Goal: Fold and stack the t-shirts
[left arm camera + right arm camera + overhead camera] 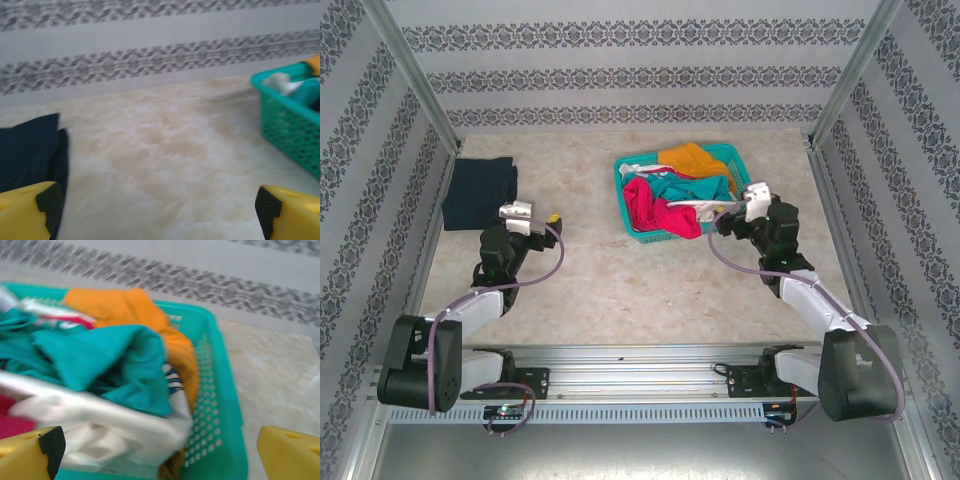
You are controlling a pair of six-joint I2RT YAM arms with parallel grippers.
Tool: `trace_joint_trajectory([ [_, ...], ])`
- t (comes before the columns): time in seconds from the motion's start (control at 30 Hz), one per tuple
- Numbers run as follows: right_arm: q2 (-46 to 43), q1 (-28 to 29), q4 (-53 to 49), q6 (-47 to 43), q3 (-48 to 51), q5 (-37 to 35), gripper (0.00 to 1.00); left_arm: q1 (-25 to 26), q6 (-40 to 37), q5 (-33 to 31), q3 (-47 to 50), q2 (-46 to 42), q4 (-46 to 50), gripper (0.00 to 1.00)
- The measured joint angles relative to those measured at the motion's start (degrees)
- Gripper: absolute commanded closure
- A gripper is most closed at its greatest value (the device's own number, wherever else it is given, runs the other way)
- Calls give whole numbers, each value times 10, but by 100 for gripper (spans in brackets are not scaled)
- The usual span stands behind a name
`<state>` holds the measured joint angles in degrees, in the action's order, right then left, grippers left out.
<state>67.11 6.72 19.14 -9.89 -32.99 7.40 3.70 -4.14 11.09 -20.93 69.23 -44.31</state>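
Shirts (655, 208) wait heaped in the basket (623, 200), right gripper (745, 205) spread empty at its right rim, likely to pick one; well left of it the folded navy shirt (480, 192) starts the stack, left gripper (535, 215) nearby, likewise spread empty.

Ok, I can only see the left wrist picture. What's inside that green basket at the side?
Observer: Crumpled shirts. The top camera shows a magenta shirt, an orange shirt and a teal shirt heaped in the basket.
Operator: Where's the other arm's hand?
Observer: The right gripper hangs open at the basket's right side, just above the shirts, holding nothing.
Operator: Is my dark blue thing folded?
Observer: Yes, the navy shirt lies as a flat folded rectangle at the far left of the table.
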Motion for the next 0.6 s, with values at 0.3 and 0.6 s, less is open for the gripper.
trace_joint_trajectory([
  [0.3,134,143,-270,-180,-196,-7,2,33,-15,121,-58,-47,120,0],
  [0.6,270,151,-379,-249,-278,-32,25,34,-19,142,-54,-49,148,0],
])
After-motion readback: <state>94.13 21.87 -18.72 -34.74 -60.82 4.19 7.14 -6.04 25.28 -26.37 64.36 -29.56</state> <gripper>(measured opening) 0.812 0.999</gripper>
